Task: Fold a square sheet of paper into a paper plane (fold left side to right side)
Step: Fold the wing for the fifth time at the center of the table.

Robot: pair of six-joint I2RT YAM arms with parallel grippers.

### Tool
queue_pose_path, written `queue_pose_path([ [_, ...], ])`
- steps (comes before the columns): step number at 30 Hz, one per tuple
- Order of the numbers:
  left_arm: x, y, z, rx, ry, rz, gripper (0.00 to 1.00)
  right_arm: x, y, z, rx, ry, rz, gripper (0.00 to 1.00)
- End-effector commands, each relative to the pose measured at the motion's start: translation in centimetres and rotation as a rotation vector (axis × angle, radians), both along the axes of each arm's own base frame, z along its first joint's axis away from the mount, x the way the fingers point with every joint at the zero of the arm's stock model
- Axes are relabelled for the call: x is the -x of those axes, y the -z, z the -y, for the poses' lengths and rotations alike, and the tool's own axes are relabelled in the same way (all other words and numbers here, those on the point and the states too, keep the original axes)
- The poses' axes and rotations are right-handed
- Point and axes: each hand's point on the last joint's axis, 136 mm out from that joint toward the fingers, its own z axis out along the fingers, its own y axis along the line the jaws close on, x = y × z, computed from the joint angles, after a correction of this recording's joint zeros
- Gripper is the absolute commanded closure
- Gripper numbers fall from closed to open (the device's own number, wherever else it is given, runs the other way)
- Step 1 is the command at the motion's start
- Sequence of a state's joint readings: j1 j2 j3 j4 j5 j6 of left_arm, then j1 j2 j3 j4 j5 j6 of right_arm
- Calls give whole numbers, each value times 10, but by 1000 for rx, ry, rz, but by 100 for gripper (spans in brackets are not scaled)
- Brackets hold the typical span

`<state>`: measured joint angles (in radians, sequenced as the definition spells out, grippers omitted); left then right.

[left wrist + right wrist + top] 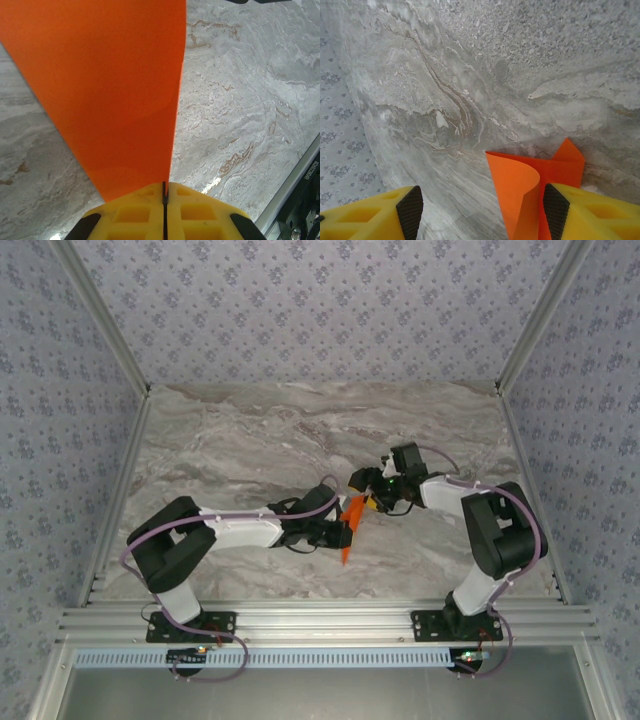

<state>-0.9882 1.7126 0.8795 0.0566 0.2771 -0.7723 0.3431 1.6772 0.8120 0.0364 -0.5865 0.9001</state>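
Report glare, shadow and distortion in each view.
Top view: even light, soft shadows on the table, orange paper small but clear. Left wrist: white glare patch on the table beside the left gripper. Right wrist: the table's left edge bows, a lens distortion.

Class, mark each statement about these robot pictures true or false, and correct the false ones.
1. The left pincer is shut on the orange paper. True.
2. The right pincer is clamped tight. False: its fingers stand wide apart, with the paper between them, close to one pad.
3. The paper lies as a flat, unfolded square. False: it is folded and curled, narrowing towards the left pincer.
4. The table has a grey marbled surface. True.
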Motion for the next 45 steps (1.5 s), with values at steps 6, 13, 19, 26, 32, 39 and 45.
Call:
queue_pose_path([
  [6, -2, -10, -1, 45, -14, -1, 94, 4, 19, 2, 67, -20, -48, 30],
  [13, -2, -8, -5, 107, -23, -49, 93, 12, 34, 6, 118, -43, -82, 30],
  [19, -4, -8, -4, 183, -13, -91, 92, 13, 37, 5, 126, -58, -86, 29],
  [26, -2, -11, 2, 232, 17, -113, 90, 14, 34, 1, 122, -77, -77, 29],
  [32, -2, -2, 0, 161, 19, -107, 84, 13, 32, -1, 110, -74, -78, 29],
  [39, 2, -3, 9, 122, 51, -86, 79, 16, 33, -1, 115, -74, -87, 35],
  [45, 6, -11, 13, 45, 80, -24, 65, 17, 34, 1, 122, -72, -92, 38],
])
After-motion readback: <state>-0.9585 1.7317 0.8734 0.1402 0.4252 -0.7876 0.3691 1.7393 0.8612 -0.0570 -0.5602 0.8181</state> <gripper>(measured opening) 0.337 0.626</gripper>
